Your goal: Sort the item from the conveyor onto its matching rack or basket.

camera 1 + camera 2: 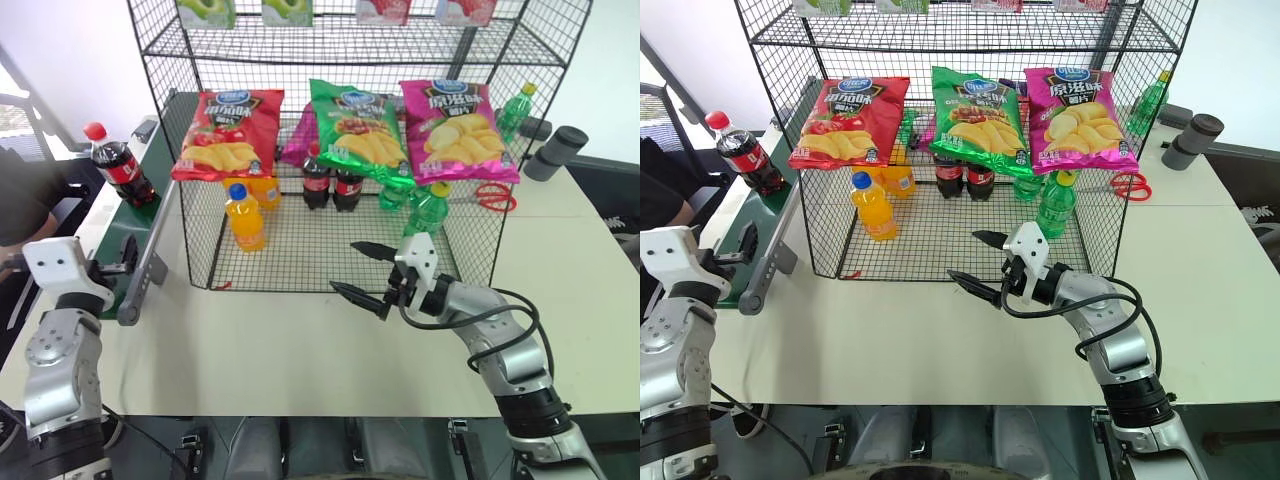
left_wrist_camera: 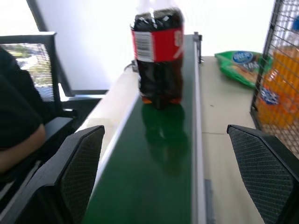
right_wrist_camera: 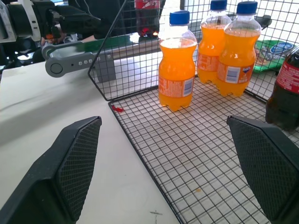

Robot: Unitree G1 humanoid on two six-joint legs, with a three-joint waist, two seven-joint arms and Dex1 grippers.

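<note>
A small cola bottle (image 1: 118, 165) with a red cap and red label stands upright on the dark green conveyor (image 2: 154, 158) at the table's left edge. My left gripper (image 2: 164, 133) is open at the belt's near end and points along it at the bottle (image 2: 158, 56), well short of it. The black wire rack (image 1: 170, 120) rises mid-table, and its low mesh basket (image 1: 300, 262) forms the base. My right gripper (image 1: 343, 266) is open and empty, level at the basket's front edge and pointing left.
In the basket stand orange soda bottles (image 3: 176, 70), two cola bottles (image 1: 330, 182) and green bottles (image 1: 430, 208). Chip bags (image 1: 230, 135) hang above them. Red scissors (image 1: 492, 195) and a grey cylinder (image 1: 555, 152) lie at the right. A person (image 1: 20, 200) sits to the left.
</note>
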